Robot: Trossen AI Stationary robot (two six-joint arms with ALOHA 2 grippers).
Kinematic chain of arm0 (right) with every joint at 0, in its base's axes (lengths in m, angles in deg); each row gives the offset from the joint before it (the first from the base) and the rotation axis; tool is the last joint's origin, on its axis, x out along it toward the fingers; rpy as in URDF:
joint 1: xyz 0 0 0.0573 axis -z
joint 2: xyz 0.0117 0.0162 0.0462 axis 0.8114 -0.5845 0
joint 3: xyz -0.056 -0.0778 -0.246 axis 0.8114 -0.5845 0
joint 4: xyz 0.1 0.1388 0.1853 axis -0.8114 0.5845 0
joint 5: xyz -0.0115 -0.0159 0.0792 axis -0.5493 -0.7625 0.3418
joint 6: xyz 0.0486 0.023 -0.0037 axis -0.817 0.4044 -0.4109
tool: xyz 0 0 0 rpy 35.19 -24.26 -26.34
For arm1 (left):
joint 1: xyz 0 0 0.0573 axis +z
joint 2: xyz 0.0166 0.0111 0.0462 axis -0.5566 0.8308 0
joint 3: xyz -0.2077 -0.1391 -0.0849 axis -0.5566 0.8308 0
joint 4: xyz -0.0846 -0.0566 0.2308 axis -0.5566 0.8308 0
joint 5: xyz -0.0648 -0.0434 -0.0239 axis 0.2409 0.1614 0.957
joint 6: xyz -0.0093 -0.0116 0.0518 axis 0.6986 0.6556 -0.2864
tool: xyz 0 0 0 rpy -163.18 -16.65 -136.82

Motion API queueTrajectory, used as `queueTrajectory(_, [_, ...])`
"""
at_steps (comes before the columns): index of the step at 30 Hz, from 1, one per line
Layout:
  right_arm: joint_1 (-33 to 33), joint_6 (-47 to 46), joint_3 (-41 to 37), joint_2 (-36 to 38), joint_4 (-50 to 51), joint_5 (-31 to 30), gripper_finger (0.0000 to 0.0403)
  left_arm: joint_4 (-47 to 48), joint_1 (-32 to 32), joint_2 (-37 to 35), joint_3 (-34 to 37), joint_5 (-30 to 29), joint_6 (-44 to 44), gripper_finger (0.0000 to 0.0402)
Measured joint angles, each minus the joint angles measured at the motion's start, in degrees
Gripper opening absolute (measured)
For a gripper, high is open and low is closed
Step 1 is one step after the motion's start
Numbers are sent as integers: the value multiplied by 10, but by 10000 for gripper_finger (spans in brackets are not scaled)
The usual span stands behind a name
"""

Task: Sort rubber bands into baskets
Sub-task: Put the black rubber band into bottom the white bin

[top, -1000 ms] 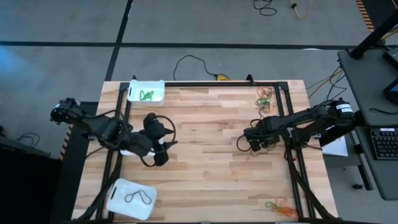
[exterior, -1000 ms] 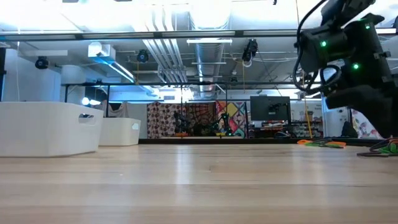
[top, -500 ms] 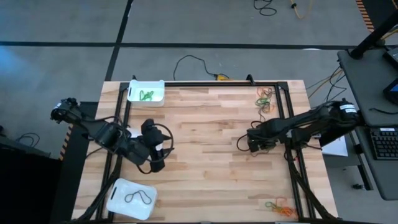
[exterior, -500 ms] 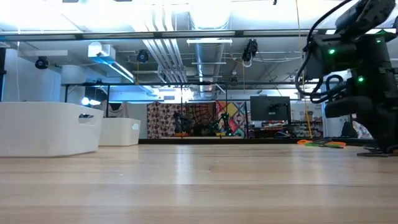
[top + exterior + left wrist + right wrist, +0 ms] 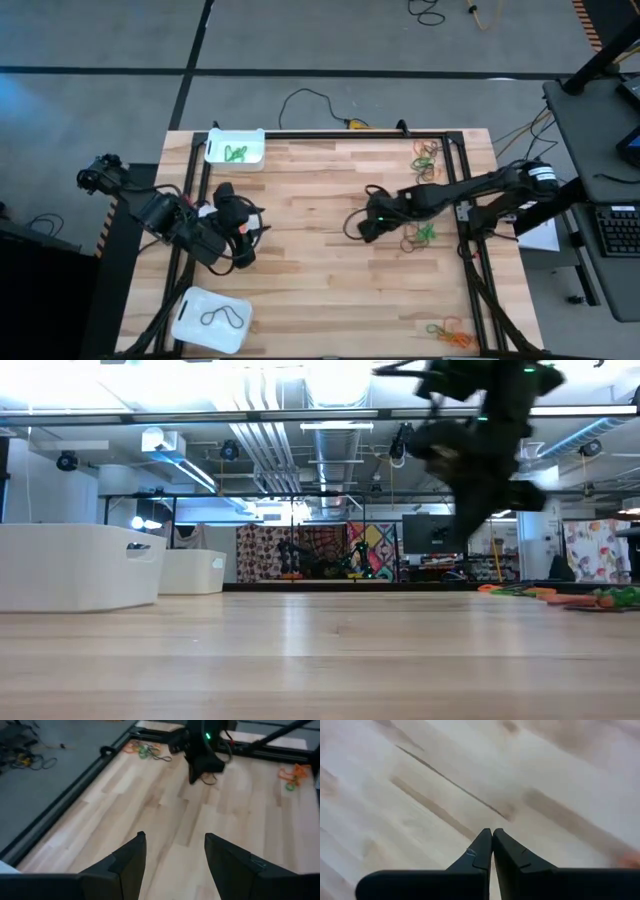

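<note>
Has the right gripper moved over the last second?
Yes. In the high view the right gripper has swung away from the table's right frame rail, toward the table's middle, fingers shut.

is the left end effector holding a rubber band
No, the left end effector is open in its wrist view, with only bare wooden table between its fingers.

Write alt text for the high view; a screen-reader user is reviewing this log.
Overhead, two dark robot arms work over a light wooden table: the right gripper, shut, reaches toward the centre, the left gripper is open near the left edge. A shallow white plastic basket at the far left corner holds green rubber bands, another white basket at the near left corner a black rubber band.
</note>
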Motion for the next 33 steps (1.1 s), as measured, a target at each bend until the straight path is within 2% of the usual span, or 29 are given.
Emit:
queueTrajectory(5, [15, 73, 68, -58, 9, -2, 9, 0, 0, -19, 3, -12, 3, 185])
queueTrajectory(10, [16, 108, 124, -102, 193, -9, 12, 9, -11, -35, 5, -11, 48, 185])
queueTrajectory(13, [26, 114, 122, -116, 290, 5, 34, 10, -19, -35, 6, -11, 55, 185])
queueTrajectory(17, [53, 114, 69, -116, 261, 82, 89, 10, -19, -25, 6, -13, 50, 185])
queueTrajectory(20, [70, 106, 27, -117, 246, 93, 124, 10, -19, -14, 7, -13, 46, 185])
queueTrajectory(23, [80, 93, -4, -117, 231, 94, 143, 11, -19, -8, 12, -13, 45, 185])
queueTrajectory(28, [81, 86, -38, -120, 156, 124, 142, 12, -19, -4, 19, -12, 45, 185])
queueTrajectory(33, [82, 72, -47, -131, 138, 137, 98, 36, -20, -9, 20, -12, 47, 185])
